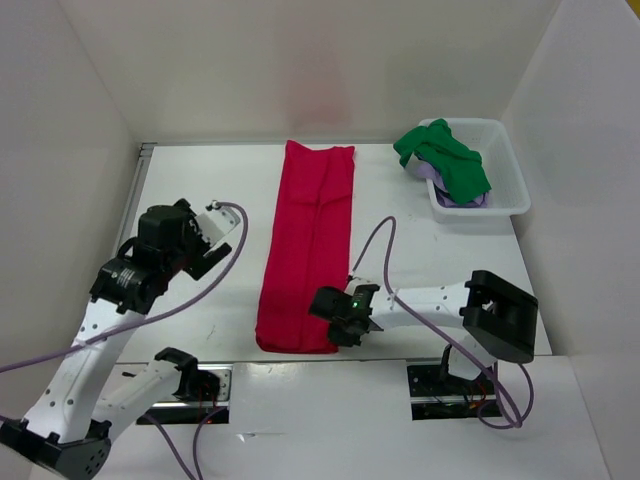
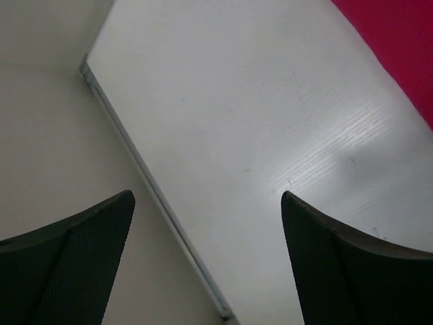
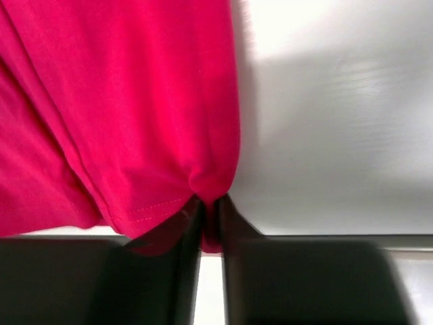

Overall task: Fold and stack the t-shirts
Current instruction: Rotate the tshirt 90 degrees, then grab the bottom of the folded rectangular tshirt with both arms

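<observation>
From my station I saw the red t-shirt point(image 1: 308, 245) lying folded into a long narrow strip down the middle of the table point(image 1: 430, 250), running from the far edge toward the arms. My right gripper point(image 3: 208, 215) was clenched on the shirt's near right corner, with a pinch of hemmed red cloth caught between its fingers close to the table's near edge. My left gripper point(image 1: 213, 240) stood released, fingers spread wide with nothing between them, hovering over bare table to the left of the shirt. Its wrist view caught only a red edge in the upper right corner. The green t-shirt point(image 1: 450, 160) lay crumpled on top of the lavender t-shirt point(image 1: 424, 172) in the white basket point(image 1: 512, 175) at the far right corner, well apart from both grippers
</observation>
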Action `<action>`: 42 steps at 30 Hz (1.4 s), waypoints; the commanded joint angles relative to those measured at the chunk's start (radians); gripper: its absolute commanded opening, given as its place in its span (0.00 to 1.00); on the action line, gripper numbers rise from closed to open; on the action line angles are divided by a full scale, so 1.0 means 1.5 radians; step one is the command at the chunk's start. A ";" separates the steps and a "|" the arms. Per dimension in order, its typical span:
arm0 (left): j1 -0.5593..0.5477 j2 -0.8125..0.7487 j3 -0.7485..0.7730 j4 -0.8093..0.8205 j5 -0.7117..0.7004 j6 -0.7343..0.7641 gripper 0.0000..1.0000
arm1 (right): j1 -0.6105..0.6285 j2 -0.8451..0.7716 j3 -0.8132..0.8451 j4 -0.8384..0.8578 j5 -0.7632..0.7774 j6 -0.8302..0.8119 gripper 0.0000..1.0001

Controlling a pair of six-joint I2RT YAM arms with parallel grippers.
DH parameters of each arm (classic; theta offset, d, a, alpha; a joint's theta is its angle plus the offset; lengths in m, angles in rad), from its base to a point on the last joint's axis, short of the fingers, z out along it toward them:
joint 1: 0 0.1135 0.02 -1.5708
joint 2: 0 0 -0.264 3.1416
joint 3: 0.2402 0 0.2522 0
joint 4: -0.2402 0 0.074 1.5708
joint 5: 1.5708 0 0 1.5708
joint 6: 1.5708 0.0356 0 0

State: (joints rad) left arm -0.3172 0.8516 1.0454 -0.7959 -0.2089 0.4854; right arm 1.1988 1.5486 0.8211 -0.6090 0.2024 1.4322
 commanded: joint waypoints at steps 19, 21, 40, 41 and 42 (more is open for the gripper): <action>-0.118 -0.172 -0.295 -0.007 0.468 0.956 0.87 | -0.177 -0.153 0.010 -0.090 -0.150 -0.304 0.76; -0.169 -0.095 -0.288 0.008 0.459 0.956 0.83 | -0.200 -0.138 0.010 -0.075 -0.178 -0.348 0.76; -0.291 0.166 -0.297 -0.044 0.386 0.950 0.72 | -0.194 -0.074 -0.059 0.027 -0.217 -0.320 0.76; -0.291 0.155 -0.297 -0.054 0.377 0.962 0.72 | -0.194 -0.074 -0.059 0.027 -0.217 -0.314 0.76; -0.291 0.149 -0.306 -0.061 0.369 0.962 0.72 | -0.194 -0.074 -0.059 0.027 -0.217 -0.314 0.76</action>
State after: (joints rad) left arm -0.7490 1.1034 0.5800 -0.7944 0.3527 1.8858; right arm 0.9009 1.4334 0.7273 -0.5911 -0.1188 0.9382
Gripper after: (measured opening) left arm 0.720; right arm 0.757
